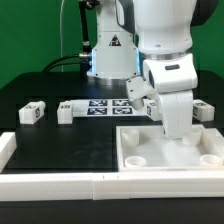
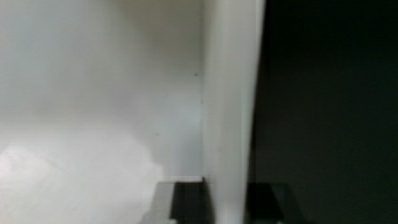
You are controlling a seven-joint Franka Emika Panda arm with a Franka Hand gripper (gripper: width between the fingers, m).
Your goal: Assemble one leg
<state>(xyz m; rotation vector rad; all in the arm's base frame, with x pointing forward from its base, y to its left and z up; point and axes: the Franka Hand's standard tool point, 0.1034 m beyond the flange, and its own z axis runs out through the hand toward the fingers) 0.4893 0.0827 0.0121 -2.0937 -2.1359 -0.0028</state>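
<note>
The large white panel (image 1: pixel 150 152) lies at the front, on the exterior view's right. My gripper (image 1: pixel 172 134) is down at the panel's far rim. In the wrist view my gripper (image 2: pixel 228 205) straddles the panel's upright rim (image 2: pixel 231 90). One dark finger (image 2: pixel 189 203) is on the white inner side and the other on the dark outer side, both against the rim. Several small white legs lie on the black table: one leg (image 1: pixel 33 112) and a second (image 1: pixel 67 110) at the left, a tilted one (image 1: pixel 140 90) beside the arm, and one (image 1: pixel 202 110) at the right.
The marker board (image 1: pixel 108 105) lies flat behind the panel, near the robot base. A low white rail (image 1: pixel 60 184) runs along the table's front edge, with a short piece (image 1: pixel 8 148) at the left. The wrist view is blurred.
</note>
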